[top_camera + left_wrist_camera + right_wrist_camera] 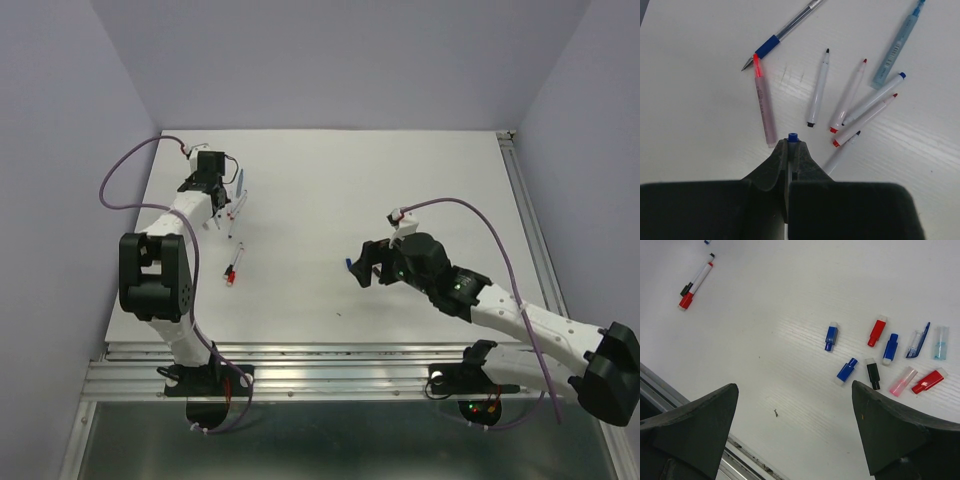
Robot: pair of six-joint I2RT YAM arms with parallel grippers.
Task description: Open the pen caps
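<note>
left hand [790,146]: clamped shut, arm outstretched | right hand [794,390]: jaws wide apart

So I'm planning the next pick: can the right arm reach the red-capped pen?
Probably yes: the right gripper is open and empty, and the red-capped pen lies in the open with nothing between.

Bare white surface [420,180], lavender walls [340,60], aluminium rail [330,372] along the near edge.
Left wrist view, loose pens with tips bare: ballpoint [785,31] with blue grip, tip just beside the pink highlighter [764,102] tip; light blue highlighter [895,50] upper right; five thin white markers [818,90] fanned between; blue-ended pen [792,136] at bottom. Dark speck [776,413] near the rail.
</note>
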